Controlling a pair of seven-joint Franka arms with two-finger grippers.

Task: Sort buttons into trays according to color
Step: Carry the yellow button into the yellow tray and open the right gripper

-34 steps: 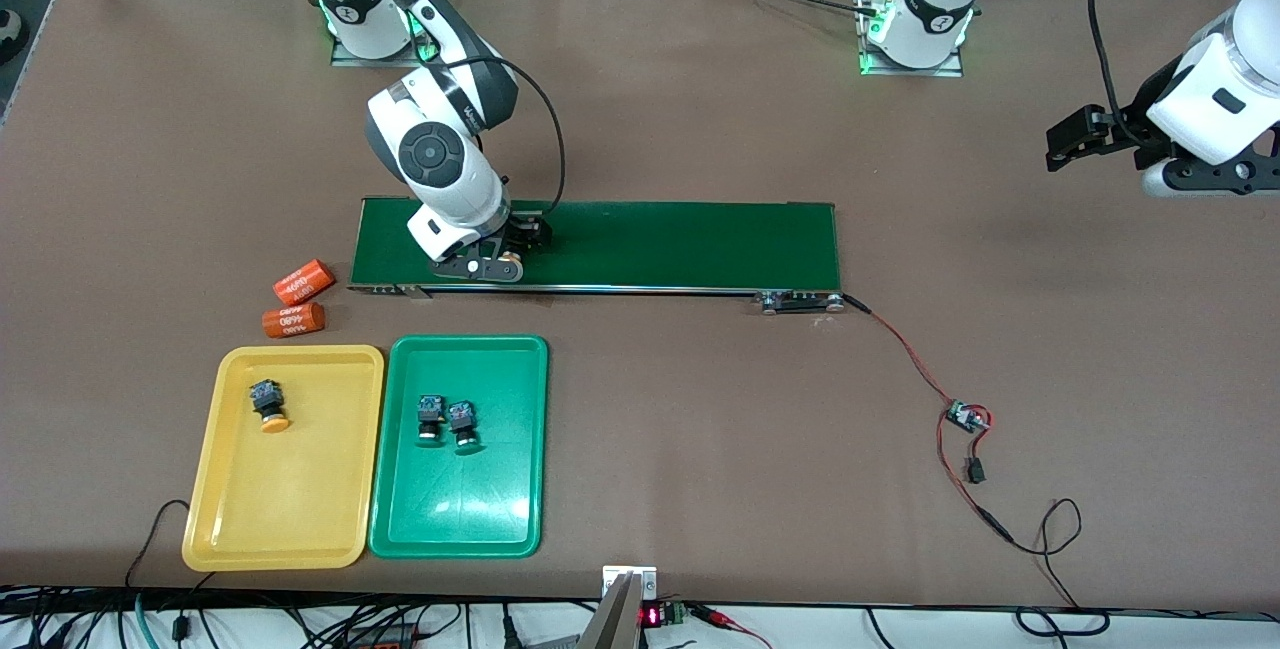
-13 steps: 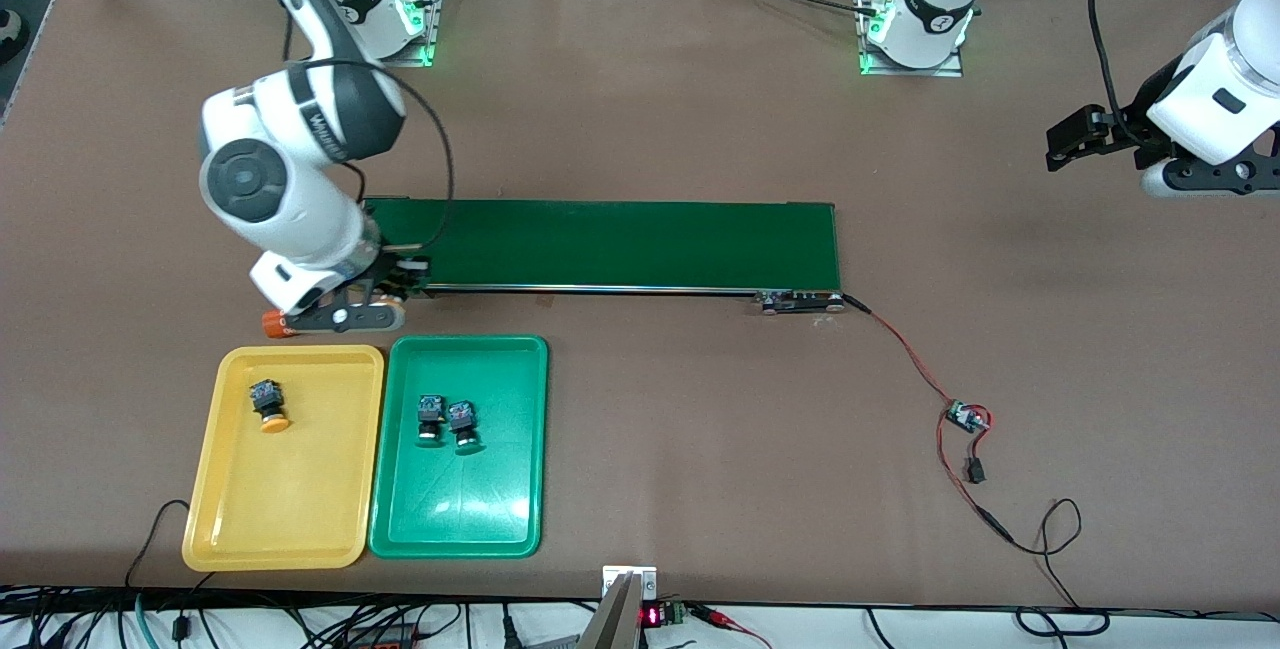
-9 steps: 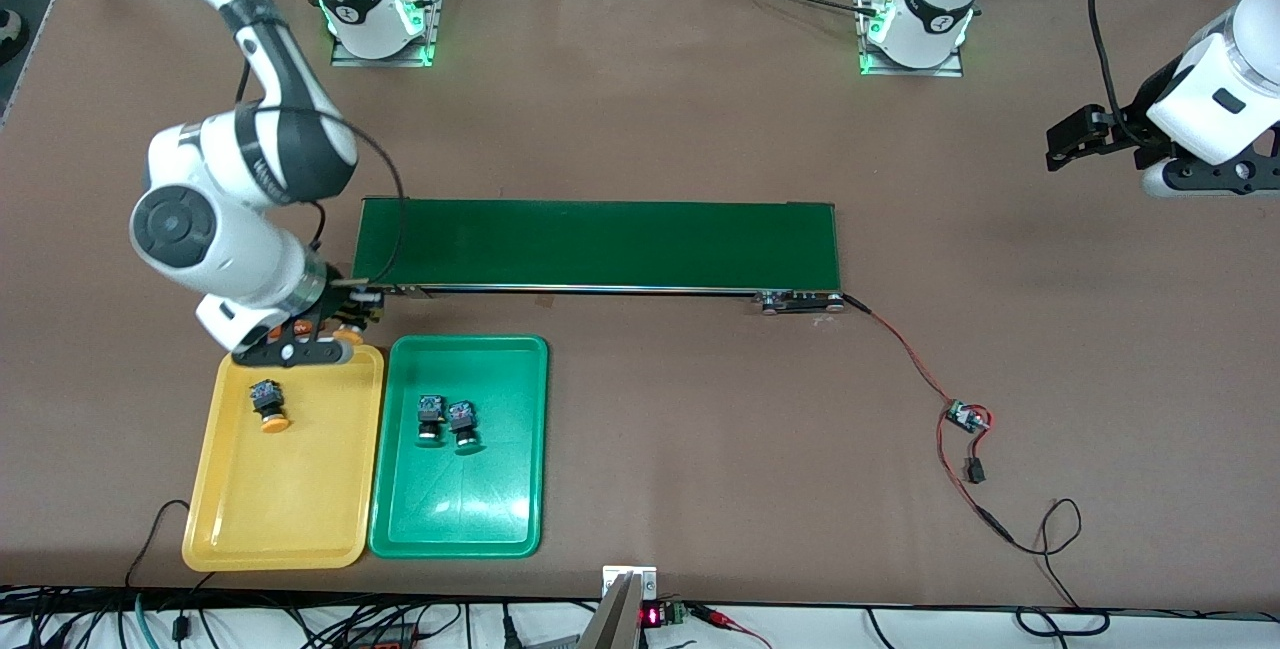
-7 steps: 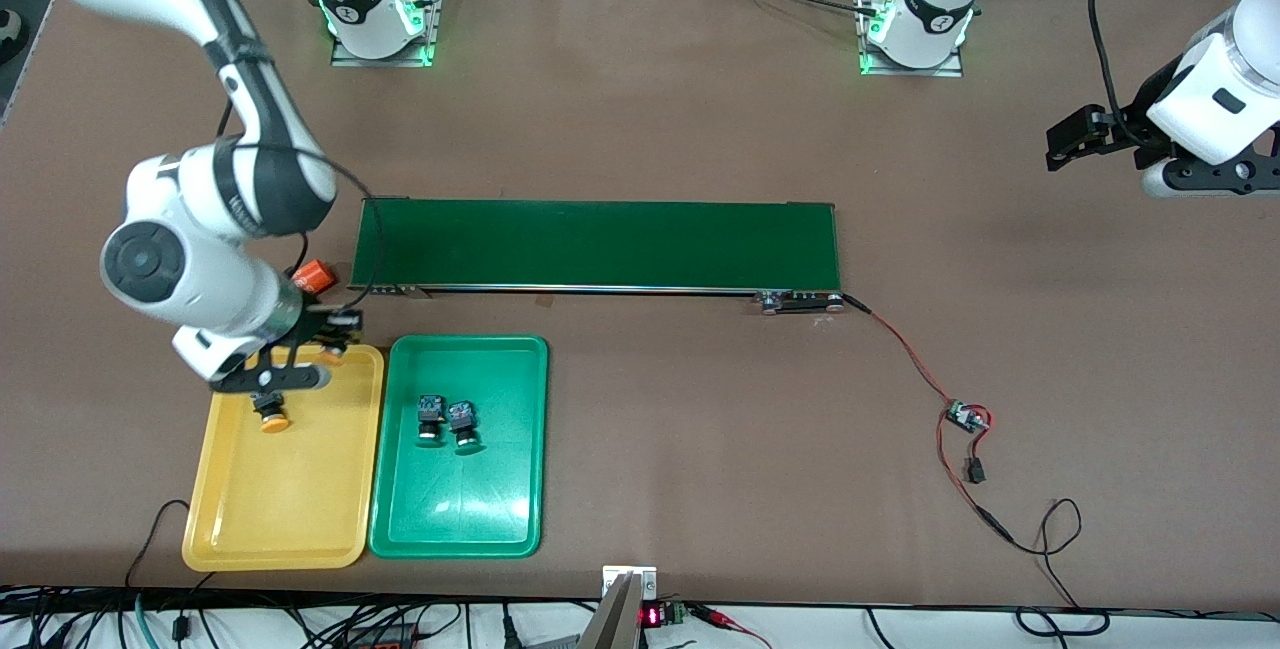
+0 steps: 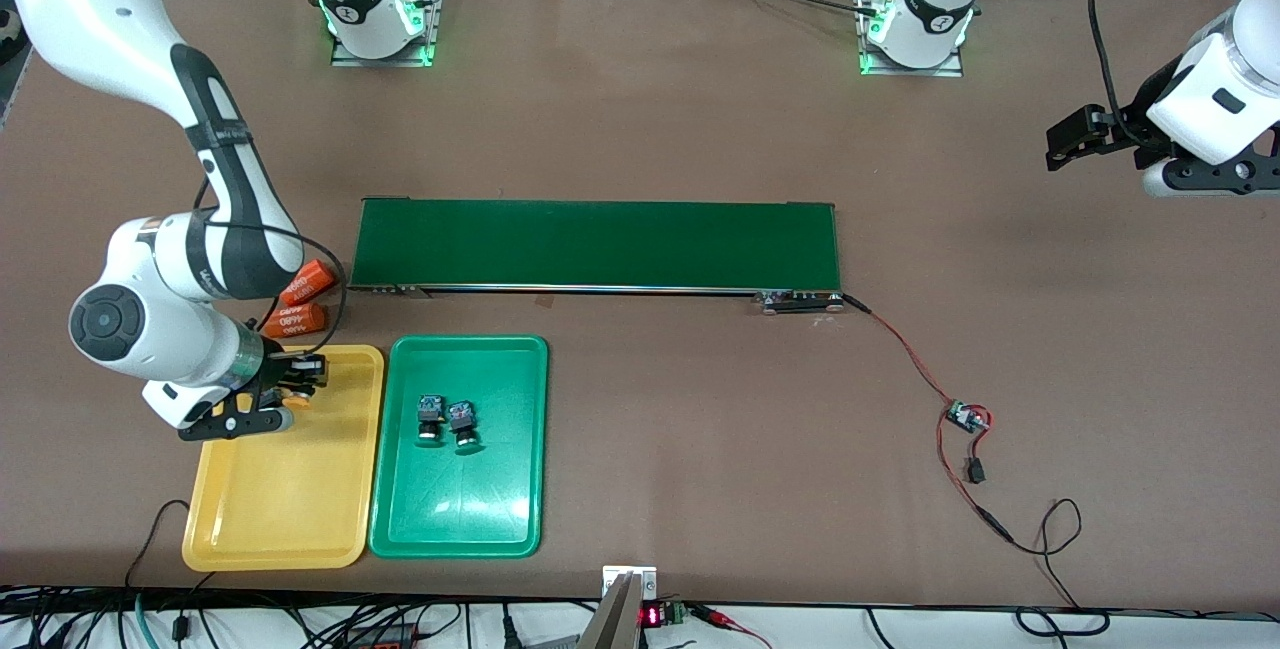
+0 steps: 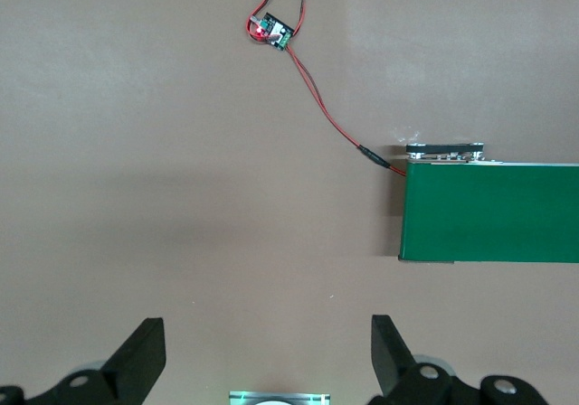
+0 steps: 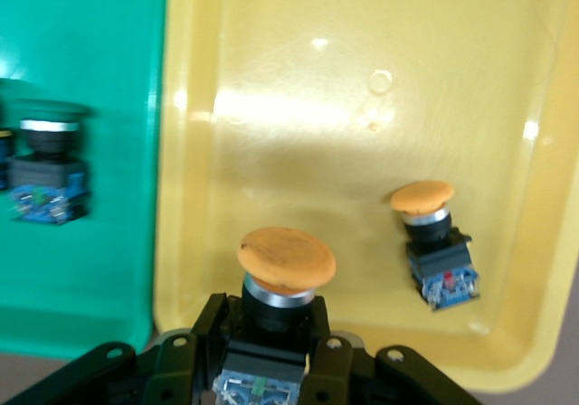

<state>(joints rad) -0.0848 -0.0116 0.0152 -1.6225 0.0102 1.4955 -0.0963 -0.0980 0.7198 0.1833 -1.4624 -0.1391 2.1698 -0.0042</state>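
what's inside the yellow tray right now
One yellow-capped button lies on its side in the yellow tray; the front view hides it under the right arm. Above the tray, the right gripper holds a second yellow-capped button, not yet set down.

Both Franka arms are glossy white with black joint bands, green-lit bases, black cables looping along them, and black claws with silver screws.

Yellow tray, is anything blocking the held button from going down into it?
Nothing visible does. The right gripper holds the yellow-capped push-button switch over bare floor of the yellow plastic tray; the other yellow-capped button lies apart, beside that spot.
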